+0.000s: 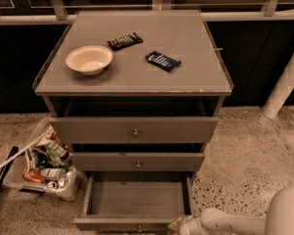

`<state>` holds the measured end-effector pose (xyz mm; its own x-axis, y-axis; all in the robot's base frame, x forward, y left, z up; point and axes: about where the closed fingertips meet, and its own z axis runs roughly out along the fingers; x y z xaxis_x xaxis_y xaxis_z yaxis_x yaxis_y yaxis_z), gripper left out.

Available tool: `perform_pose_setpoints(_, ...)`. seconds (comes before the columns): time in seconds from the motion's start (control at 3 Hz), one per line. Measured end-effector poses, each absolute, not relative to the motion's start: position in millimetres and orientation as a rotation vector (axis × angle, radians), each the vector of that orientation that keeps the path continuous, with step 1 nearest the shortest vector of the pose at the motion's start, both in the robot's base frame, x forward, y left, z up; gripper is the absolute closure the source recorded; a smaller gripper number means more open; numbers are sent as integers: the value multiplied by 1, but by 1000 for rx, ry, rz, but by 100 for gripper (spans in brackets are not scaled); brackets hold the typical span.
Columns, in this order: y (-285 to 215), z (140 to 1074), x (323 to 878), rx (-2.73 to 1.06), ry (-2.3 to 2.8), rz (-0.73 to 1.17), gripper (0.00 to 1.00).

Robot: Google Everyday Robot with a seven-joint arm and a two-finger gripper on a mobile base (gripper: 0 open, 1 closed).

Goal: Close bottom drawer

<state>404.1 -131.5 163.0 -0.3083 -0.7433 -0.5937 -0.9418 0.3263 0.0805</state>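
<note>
The bottom drawer (137, 199) of the grey cabinet is pulled out far, and its flat inside is bare. Its slim front panel (125, 224) with a small knob lies at the picture's lower edge. My gripper (179, 225) is at the lower right, at the right end of that front panel, on the white arm (235, 222) that reaches in from the right. The middle drawer (137, 161) and the top drawer (134, 129) above stand slightly out.
On the cabinet top lie a white bowl (89, 58), a dark snack bar (124, 40) and a blue packet (163, 60). A clear bin of cans and trash (41, 163) stands on the floor to the left. A white pole (284, 82) rises at the right.
</note>
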Motion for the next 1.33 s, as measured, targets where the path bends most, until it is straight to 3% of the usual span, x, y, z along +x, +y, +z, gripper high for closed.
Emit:
perform_pose_setpoints(0.33, -114, 162, 419, -1485, 2081, 606, 0)
perform_pose_setpoints(1.0, -73, 177, 489, -1557, 1922, 540, 43)
perform_pose_setpoints(1.33, -87, 175, 558, -1559, 1933, 401, 66)
